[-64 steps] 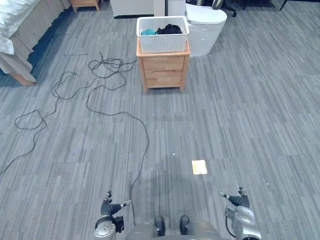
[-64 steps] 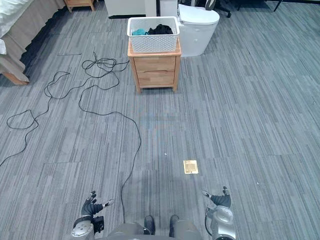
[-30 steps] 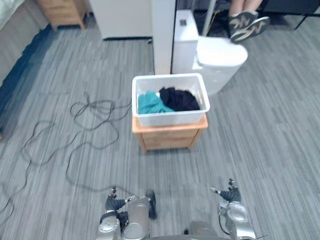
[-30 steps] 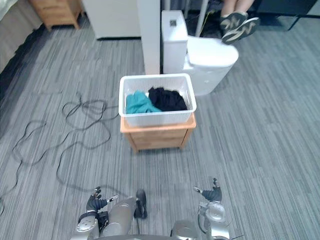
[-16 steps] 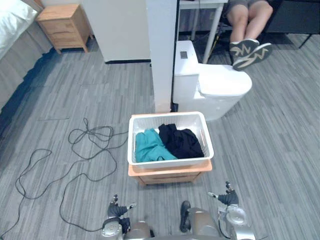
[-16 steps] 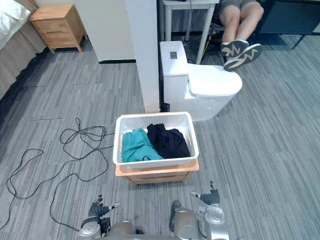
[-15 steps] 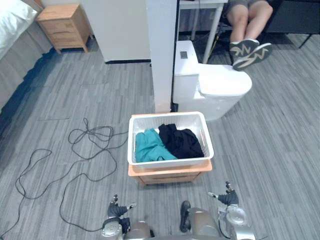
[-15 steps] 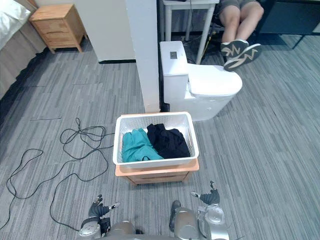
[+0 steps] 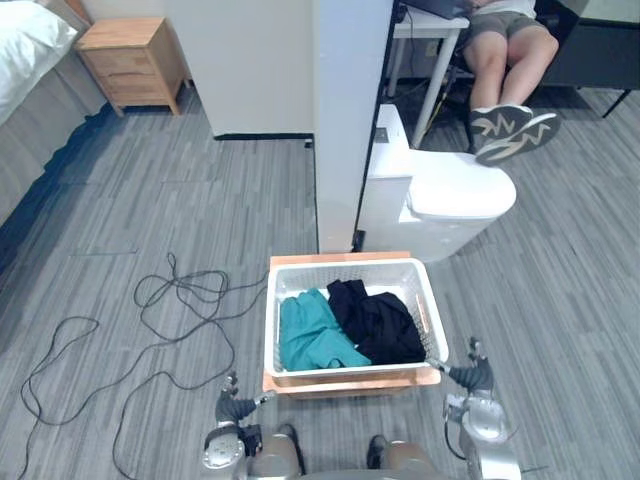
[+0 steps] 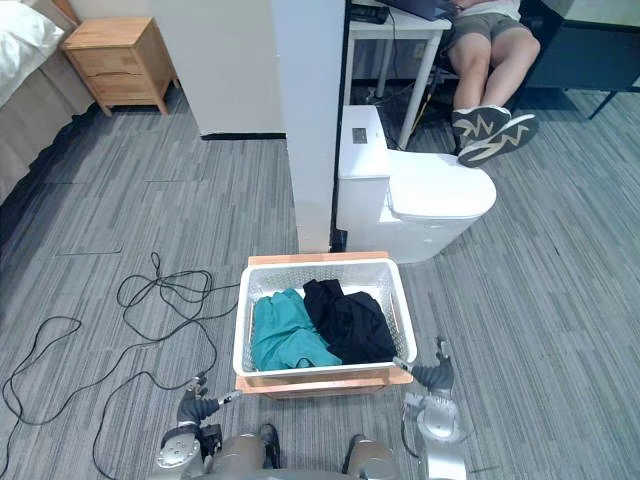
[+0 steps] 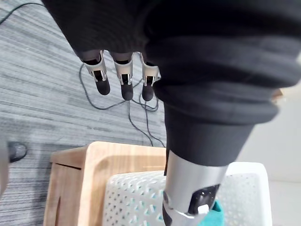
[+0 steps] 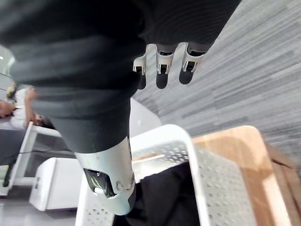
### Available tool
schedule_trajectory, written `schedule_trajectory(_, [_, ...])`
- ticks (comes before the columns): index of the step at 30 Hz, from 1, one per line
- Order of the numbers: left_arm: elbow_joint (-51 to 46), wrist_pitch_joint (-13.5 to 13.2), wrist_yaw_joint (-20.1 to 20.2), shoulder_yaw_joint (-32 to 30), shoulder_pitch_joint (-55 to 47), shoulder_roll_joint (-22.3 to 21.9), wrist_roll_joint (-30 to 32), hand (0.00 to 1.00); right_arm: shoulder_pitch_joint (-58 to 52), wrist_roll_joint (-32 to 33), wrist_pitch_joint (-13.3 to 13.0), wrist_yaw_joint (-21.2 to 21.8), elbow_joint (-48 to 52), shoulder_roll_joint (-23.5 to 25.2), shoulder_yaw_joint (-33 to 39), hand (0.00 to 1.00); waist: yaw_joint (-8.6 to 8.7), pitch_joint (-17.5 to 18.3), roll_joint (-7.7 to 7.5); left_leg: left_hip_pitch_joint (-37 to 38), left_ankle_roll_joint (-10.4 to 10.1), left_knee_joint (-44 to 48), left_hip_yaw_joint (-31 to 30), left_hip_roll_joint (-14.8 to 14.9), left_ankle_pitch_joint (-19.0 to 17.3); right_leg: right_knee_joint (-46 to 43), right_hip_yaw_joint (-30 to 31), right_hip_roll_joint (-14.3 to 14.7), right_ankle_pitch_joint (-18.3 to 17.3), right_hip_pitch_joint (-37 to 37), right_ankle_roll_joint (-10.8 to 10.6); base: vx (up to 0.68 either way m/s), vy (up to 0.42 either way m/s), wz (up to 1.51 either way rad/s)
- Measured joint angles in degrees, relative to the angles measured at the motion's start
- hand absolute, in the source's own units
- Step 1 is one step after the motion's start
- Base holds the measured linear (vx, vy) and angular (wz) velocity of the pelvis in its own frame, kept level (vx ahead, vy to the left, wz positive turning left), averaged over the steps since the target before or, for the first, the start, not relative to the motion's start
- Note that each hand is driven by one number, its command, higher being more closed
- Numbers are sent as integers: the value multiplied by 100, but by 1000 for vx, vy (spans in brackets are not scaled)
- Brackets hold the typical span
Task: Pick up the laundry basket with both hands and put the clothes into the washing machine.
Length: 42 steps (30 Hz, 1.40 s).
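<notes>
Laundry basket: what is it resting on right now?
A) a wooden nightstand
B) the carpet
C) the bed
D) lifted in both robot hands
A: the laundry basket sits on the wooden nightstand, whose top edge shows behind and in front of it. The left robot hand and right robot hand are low at its sides, fingers open, holding nothing.

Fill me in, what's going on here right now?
The robot stands directly in front of the white laundry basket, which sits on a small wooden cabinet and holds a teal garment and a black garment. Its left hand and right hand hang low beside the basket's near corners, fingers open, neither gripping it. The pickup has not started. A seated person's legs show beyond the white toilet-shaped unit behind the basket.
</notes>
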State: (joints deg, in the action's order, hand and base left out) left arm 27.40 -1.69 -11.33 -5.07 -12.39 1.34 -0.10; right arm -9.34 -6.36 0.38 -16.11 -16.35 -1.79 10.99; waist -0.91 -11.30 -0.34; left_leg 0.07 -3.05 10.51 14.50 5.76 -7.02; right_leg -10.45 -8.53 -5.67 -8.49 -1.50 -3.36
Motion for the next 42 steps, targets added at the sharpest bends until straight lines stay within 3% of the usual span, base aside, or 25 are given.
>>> schedule_trajectory(10, [46, 9, -327, 67, 712, 269, -137, 0, 1107, -100, 25, 4, -1106, -583, -441, 0, 3, -7, 91, -116, 107, -638, -28, -101, 462, 580, 91, 89, 512, 184, 73, -26, 5, -4])
schedule_trajectory(14, [562, 23, -543, 114, 1705, 475, -134, 0, 2255, -94, 70, 3, -1804, -718, -833, 0, 3, -452, 117, -745, 187, -599, -25, -112, 707, 544, 176, 79, 778, 798, 65, -181, 30, -5])
schedule_trajectory(15, [747, 27, -579, 136, 1997, 514, -134, 0, 2601, -89, 112, -3, -2010, -763, -921, 0, 1, -686, 117, -855, 188, -546, -19, -113, 722, 508, 222, 74, 843, 921, 62, -168, 41, -15])
schedule_trajectory(20, [1348, 55, -662, 295, 2994, 872, -20, 0, 3827, 154, 212, -43, -2820, -1005, -1001, 0, -15, -1132, 101, -1288, 184, -338, -21, -142, 738, 256, 394, 38, 939, 1451, 39, -148, 44, -13])
schedule_trajectory(21, [1452, 63, -667, 315, 3143, 912, -19, 0, 3960, 169, 233, -48, -2914, -1004, -1021, 100, -5, -1163, 104, -1336, 201, -321, -31, -147, 753, 240, 404, 35, 950, 1497, 37, -82, 27, -12])
schedule_trajectory(22, [1646, 78, -700, 331, 3462, 984, -17, 100, 4212, 194, 244, -55, -3095, -1007, -1030, 100, 6, -1232, 96, -1413, 215, -287, -31, -146, 768, 233, 418, 35, 985, 1572, 34, -66, 23, -7])
schedule_trajectory(26, [2065, 142, -746, 707, 4486, 1132, 92, 100, 5026, 355, 258, -29, -3436, -1130, -1147, 100, 25, -1440, 58, -1695, 271, -218, -15, -137, 833, 251, 465, 42, 1111, 1834, 40, -39, 21, -5])
schedule_trajectory(37, [1949, 141, -708, 777, 4554, 1320, 85, 100, 5144, 801, 264, -15, -3463, -1219, -1265, 100, 36, -1499, 19, -1759, 286, -217, -29, -122, 840, 275, 560, 78, 1116, 1931, 38, 40, 1, -5])
schedule_trajectory(42, [888, 180, -629, 870, 3553, 1317, 86, 100, 4006, 797, 272, -39, -2055, -1180, -1232, 100, 56, -1597, 3, -1253, 280, -477, -2, -151, 837, 437, 580, 88, 1112, 1491, 39, 5, 4, -2])
